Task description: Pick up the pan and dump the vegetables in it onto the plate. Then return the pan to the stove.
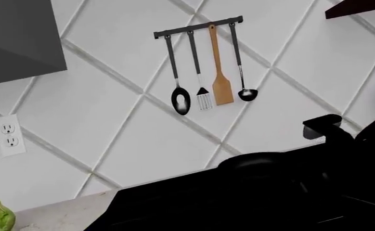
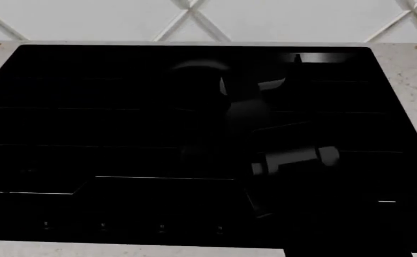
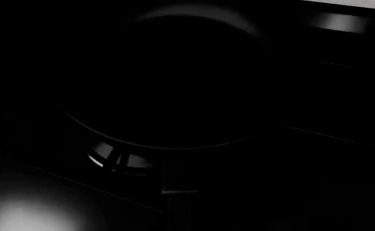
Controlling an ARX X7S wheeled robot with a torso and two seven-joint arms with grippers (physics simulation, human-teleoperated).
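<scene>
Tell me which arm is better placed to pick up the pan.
Right. The right arm reaches over the stove toward the pan, which fills the right wrist view. The left wrist view mostly faces the tiled wall.

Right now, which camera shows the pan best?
The right wrist view: the pan fills the picture, its round rim faintly lit. The head view shows only a dim curved edge on the stove. The left wrist view shows a dark hump, hard to make out.
</scene>
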